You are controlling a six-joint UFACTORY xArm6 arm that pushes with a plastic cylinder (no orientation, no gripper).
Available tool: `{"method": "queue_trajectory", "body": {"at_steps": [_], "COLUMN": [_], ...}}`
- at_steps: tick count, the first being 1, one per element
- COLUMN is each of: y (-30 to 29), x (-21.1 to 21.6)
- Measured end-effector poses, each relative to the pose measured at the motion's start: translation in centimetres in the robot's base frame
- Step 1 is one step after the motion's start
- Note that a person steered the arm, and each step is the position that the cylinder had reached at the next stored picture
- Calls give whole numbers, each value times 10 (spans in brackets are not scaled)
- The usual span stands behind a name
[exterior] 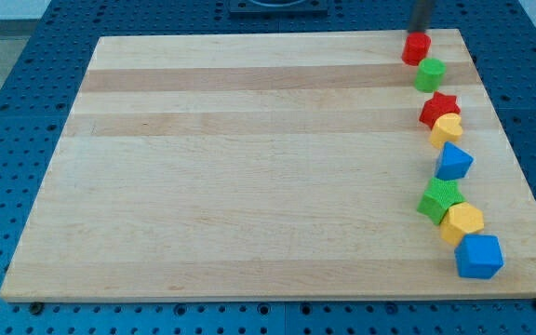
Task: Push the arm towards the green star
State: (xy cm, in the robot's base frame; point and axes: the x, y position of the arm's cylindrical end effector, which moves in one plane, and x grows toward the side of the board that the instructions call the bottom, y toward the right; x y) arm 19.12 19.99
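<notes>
Wooden board (249,167); my tip (419,32) far from green star (440,199).

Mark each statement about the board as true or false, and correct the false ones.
1. My tip is at the view's top right, just above the red block. True.
2. The green star lies at the view's left. False: it sits in the line of blocks at the right, below the blue triangular block.
3. A yellow block touches the green star. True.
4. The wooden board holds blocks across its middle. False: all blocks line its right edge.
</notes>
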Motion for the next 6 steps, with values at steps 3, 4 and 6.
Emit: {"method": "queue_trajectory", "body": {"at_steps": [3,4,6], "y": [-108,-63,-47], "x": [65,185,244]}}
